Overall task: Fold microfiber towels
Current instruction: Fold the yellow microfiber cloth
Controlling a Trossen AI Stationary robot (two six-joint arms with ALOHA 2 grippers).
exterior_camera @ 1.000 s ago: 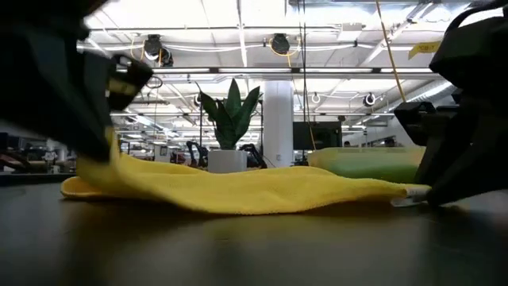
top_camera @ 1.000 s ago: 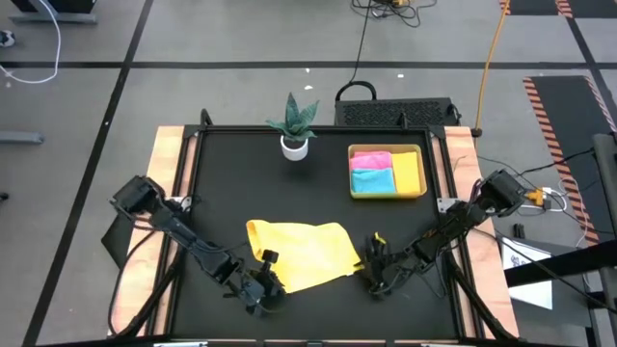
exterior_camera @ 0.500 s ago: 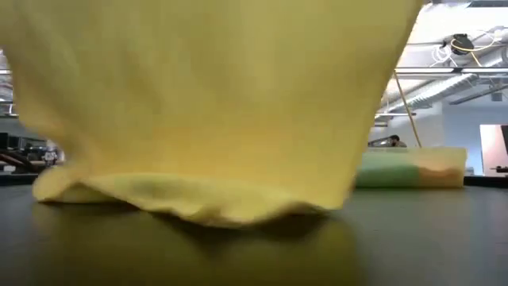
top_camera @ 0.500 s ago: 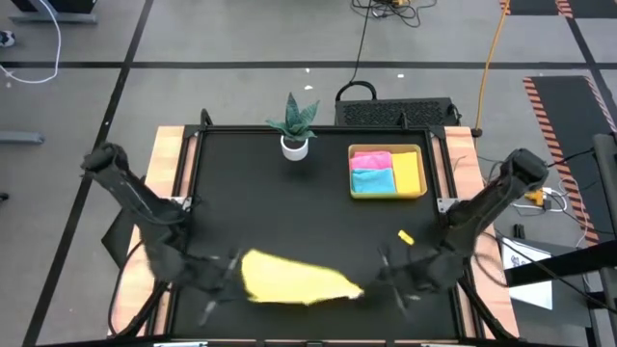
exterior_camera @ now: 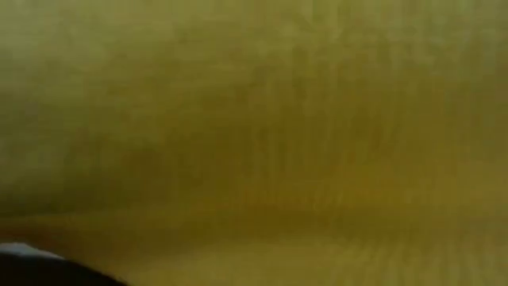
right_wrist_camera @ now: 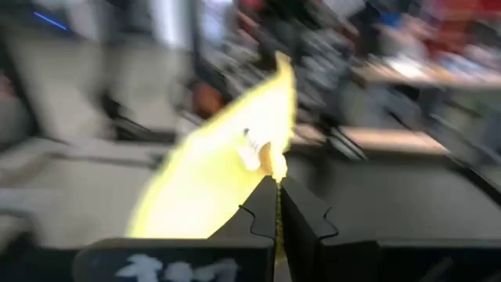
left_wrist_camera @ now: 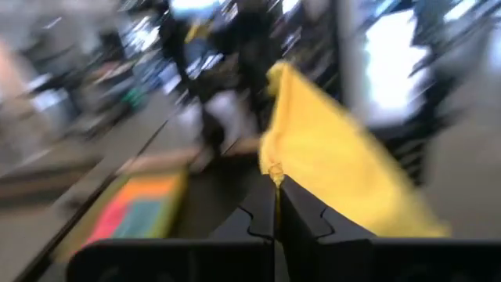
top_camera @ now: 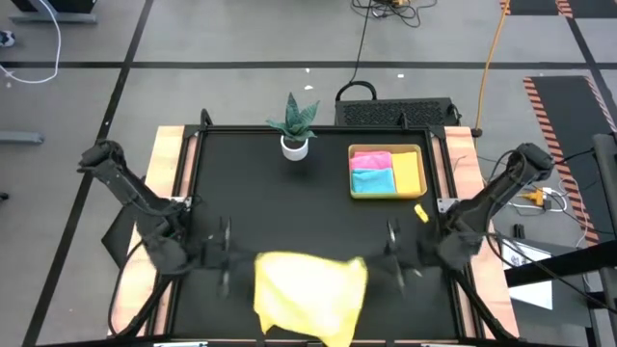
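Now both grippers, left [top_camera: 224, 256] and right [top_camera: 392, 254], pinch the yellow towel [top_camera: 308, 294] by its far corners, above the worktop's [top_camera: 270, 193] near edge

Both arms are dark, nearly black, built of slim round links joined by fatter knuckle-like housings. The left arm [top_camera: 135, 198] has a bulbous grey-black joint out at about nine o'clock of the table; the right arm [top_camera: 492, 193] carries a matching one at about three o'clock. Seen from each wrist, the left gripper [left_wrist_camera: 275, 205] and right gripper [right_wrist_camera: 275, 205] are two flat black fingers with notched, stepped inner edges, rising from a broad black block; the right block bears smeared white lettering.
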